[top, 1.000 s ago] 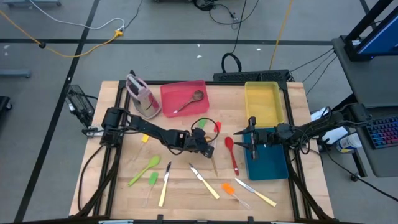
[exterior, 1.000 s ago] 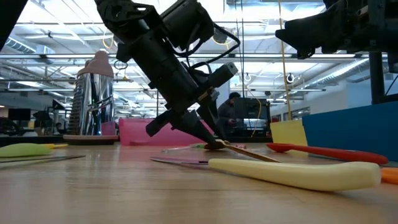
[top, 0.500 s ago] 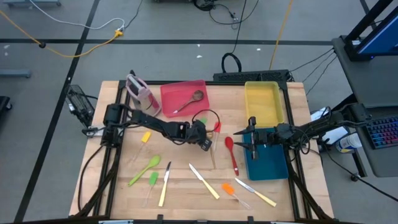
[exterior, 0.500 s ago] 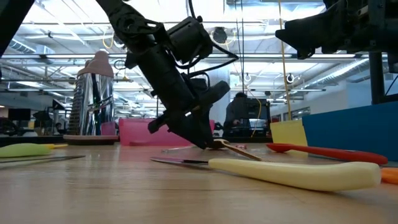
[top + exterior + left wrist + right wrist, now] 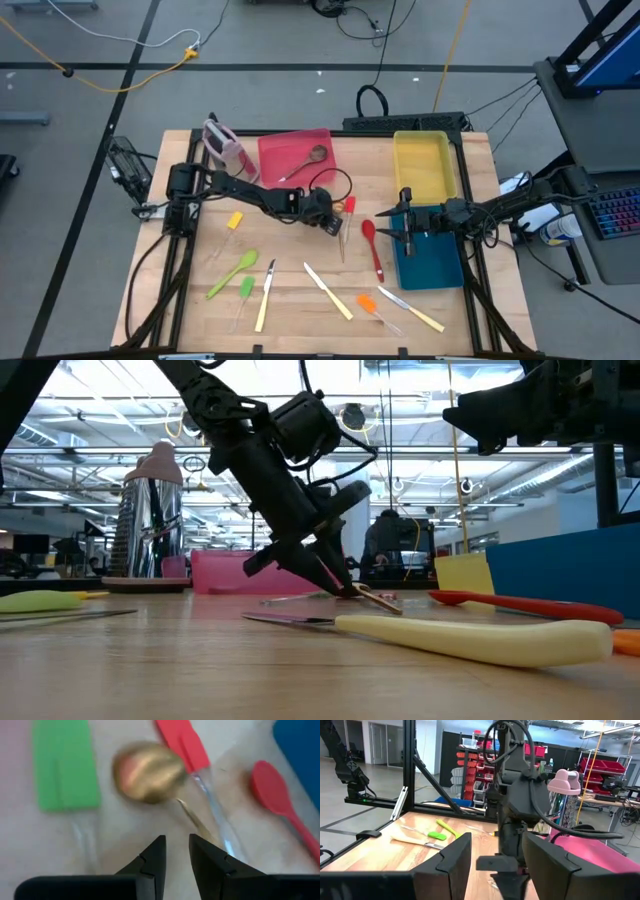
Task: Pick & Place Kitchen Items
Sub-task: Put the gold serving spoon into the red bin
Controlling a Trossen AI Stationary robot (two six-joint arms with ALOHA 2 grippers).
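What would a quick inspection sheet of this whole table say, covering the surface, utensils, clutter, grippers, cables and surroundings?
Surface: wooden table, utensils scattered.
Job's things: wooden spoon mid-table beside the red spoon; another spoon in the red tray.
Clutter: pink-and-grey container, yellow tray, blue tray.
Grippers: left gripper tilted down at the wooden spoon, fingers narrowly parted; right gripper open by the blue tray.
Cables: black loop behind the table.
Surroundings: workshop, shelving.
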